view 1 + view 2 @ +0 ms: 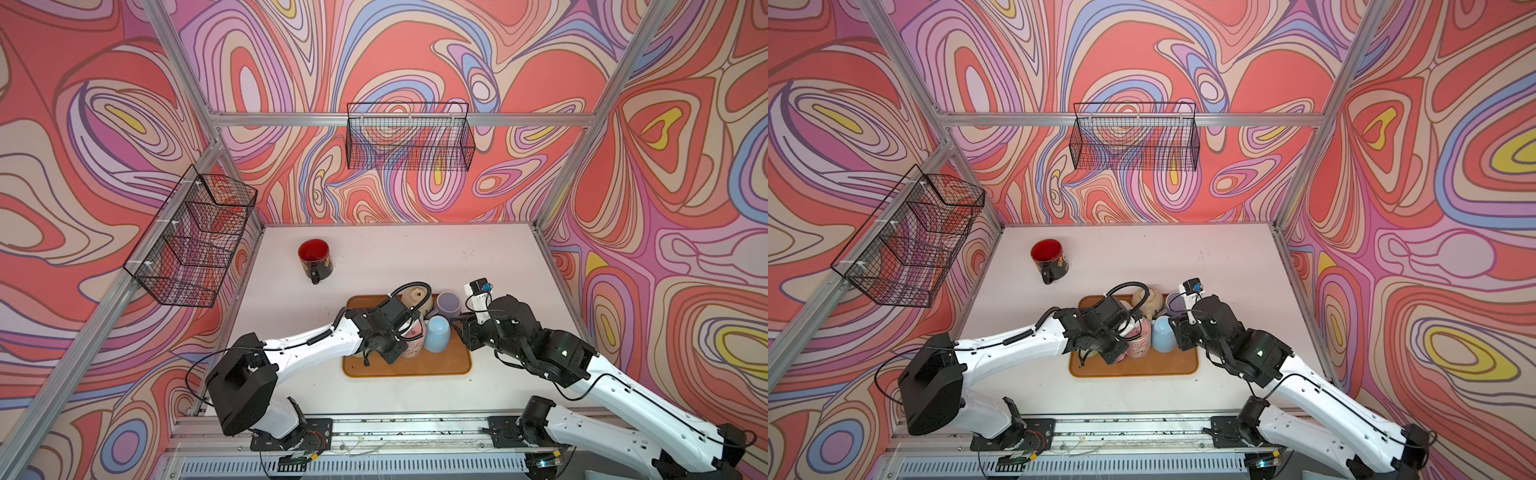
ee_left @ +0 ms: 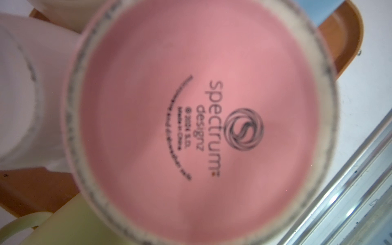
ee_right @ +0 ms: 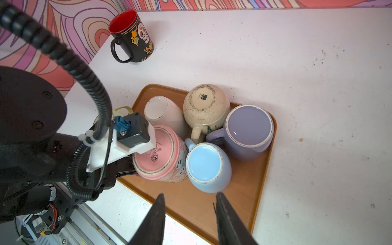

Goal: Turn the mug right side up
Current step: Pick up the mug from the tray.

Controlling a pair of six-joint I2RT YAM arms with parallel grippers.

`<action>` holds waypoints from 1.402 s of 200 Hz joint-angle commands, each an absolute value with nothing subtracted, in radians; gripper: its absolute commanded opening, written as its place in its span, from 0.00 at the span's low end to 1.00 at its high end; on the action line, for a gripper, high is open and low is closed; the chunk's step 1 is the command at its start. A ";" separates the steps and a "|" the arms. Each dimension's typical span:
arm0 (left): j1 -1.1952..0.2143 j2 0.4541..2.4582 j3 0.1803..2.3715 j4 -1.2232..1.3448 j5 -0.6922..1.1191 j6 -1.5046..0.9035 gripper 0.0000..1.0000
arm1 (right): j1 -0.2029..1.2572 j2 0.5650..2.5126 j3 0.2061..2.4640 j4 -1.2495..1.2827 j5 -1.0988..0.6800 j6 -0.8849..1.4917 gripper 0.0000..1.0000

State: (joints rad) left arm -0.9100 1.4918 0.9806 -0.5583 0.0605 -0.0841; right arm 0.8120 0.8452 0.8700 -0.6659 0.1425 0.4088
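Now I am holding my left gripper (image 3: 126, 168) at the upside-down pink mug (image 3: 157, 152) on the tray (image 3: 244, 186), unable to tell whether it is clamping, and needing a firm hold before lifting and flipping.

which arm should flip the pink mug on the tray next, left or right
Left. The left gripper is right against the upside-down pink mug, whose base fills its wrist view. The right gripper hangs open and empty, short of the blue mug.

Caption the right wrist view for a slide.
Right gripper open above tray of upside-down mugs; black mug upright on table.
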 commanded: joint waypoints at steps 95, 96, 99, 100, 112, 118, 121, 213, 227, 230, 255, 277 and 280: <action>-0.910 1.255 1.036 -0.615 0.015 -0.136 0.00 | 0.806 0.868 0.912 -0.664 0.107 0.422 0.40; -0.910 1.253 1.037 -0.615 0.015 -0.136 0.00 | 0.806 0.869 0.912 -0.664 0.107 0.423 0.40; -0.910 1.249 1.041 -0.615 0.016 -0.136 0.00 | 0.807 0.870 0.913 -0.664 0.103 0.424 0.40; -0.911 1.247 1.043 -0.615 0.017 -0.136 0.00 | 0.807 0.870 0.914 -0.663 0.103 0.424 0.40; -0.910 1.230 1.058 -0.618 0.018 -0.143 0.00 | 0.807 0.873 0.920 -0.661 0.093 0.425 0.40; -0.910 1.220 1.065 -0.617 0.020 -0.146 0.00 | 0.807 0.873 0.922 -0.659 0.088 0.426 0.40; -0.910 1.215 1.069 -0.615 0.020 -0.148 0.00 | 0.808 0.873 0.923 -0.658 0.086 0.427 0.40; -0.812 1.098 1.194 -0.441 0.143 -0.282 0.00 | 0.518 0.826 0.830 -0.442 -0.337 0.426 0.51; -0.747 1.084 1.182 -0.374 0.232 -0.336 0.00 | 0.472 0.824 0.792 -0.351 -0.441 0.456 0.57; -0.733 1.082 1.178 -0.359 0.250 -0.349 0.00 | 0.463 0.824 0.782 -0.333 -0.461 0.465 0.57; -0.631 1.091 1.159 -0.217 0.391 -0.450 0.00 | 0.403 0.846 0.703 -0.117 -0.619 0.564 0.61; -0.570 1.118 1.148 -0.070 0.490 -0.540 0.00 | 0.363 0.910 0.611 0.198 -0.745 0.721 0.63; -0.563 1.123 1.147 -0.047 0.503 -0.557 0.00 | 0.359 0.922 0.603 0.240 -0.757 0.742 0.63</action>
State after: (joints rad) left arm -0.6094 1.1187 1.1423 -0.3840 0.3218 -0.4175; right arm 0.3939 0.8616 0.6777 -0.1566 -0.5480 0.5568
